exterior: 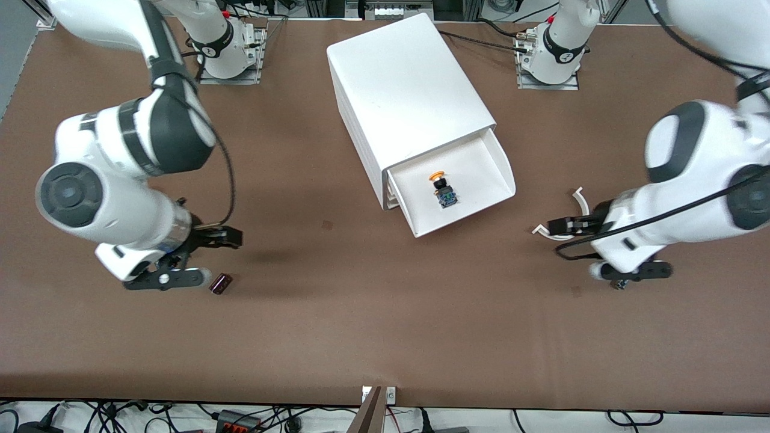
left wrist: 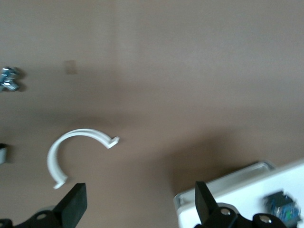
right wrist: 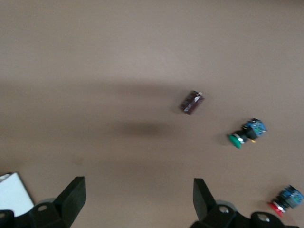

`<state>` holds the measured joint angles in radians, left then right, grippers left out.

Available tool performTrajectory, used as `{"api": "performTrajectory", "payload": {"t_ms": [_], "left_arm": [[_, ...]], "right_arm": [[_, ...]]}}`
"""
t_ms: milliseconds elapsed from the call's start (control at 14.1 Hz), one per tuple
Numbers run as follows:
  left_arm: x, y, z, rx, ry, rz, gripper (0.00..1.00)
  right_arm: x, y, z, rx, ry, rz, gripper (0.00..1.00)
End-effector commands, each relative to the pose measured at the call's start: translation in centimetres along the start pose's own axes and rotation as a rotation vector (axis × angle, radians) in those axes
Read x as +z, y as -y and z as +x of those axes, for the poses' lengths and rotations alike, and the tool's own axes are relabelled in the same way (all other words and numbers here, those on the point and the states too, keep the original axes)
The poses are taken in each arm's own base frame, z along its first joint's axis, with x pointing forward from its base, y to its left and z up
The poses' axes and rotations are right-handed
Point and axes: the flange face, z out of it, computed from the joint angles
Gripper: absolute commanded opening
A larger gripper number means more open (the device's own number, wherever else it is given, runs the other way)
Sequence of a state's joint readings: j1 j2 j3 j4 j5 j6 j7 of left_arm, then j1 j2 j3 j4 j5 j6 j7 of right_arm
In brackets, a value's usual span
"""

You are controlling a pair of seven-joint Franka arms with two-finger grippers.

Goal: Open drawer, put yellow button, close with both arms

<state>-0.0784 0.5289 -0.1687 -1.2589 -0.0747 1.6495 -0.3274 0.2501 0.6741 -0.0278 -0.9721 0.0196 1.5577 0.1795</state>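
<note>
The drawer (exterior: pixel 457 186) is standing pulled out of the white cabinet (exterior: pixel 403 90) with the yellow button (exterior: pixel 444 187) lying on its side inside it — so opening and placing look done, and what is remaining, by my reading, is the two-armed push to shut it. The left gripper (exterior: pixel 550 228) is hovering over the table toward the left arm's end, above a white curved clip (left wrist: pixel 78 153), while the right gripper (exterior: pixel 231 236) is hanging over the table toward the right arm's end beside a small dark block (exterior: pixel 220 284). Both are showing fingers spread wide — holding and touching nothing.
</note>
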Motion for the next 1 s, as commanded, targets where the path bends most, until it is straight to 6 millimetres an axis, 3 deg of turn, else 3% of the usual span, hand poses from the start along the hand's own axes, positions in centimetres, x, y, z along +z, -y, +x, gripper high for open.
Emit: {"api": "performTrajectory", "payload": {"t_ms": [0,284,427,569,711,924], "left_arm": [[3.2,-3.0,-1.1,-0.088,-0.038,0.004,1.00],[8.1,-8.2,-2.8,-0.183,-0.118,0.033,1.00],[10.1,-10.4,-4.1,-0.248,-0.135,0.036,1.00],[11.4,-12.7,-5.8,-0.292,-0.138,0.033,1.00],[12.0,-13.4,-8.0,-0.289,-0.118,0.046,1.00],[13.3,-14.0,-12.8,-0.239,-0.078,0.087,1.00]], "right_arm": [[-0.3,-2.7,-0.1,0.019,0.016,0.002,1.00],[-1.8,-10.0,-0.3,0.109,-0.001,0.025,1.00],[-2.8,-12.8,-2.2,0.153,0.013,0.024,1.00],[-5.0,-14.7,-4.1,0.176,-0.010,0.024,1.00],[-6.8,-17.2,-6.1,0.184,-0.022,0.031,1.00],[-9.6,-18.6,-8.7,0.125,-0.054,0.028,1.00]]}}
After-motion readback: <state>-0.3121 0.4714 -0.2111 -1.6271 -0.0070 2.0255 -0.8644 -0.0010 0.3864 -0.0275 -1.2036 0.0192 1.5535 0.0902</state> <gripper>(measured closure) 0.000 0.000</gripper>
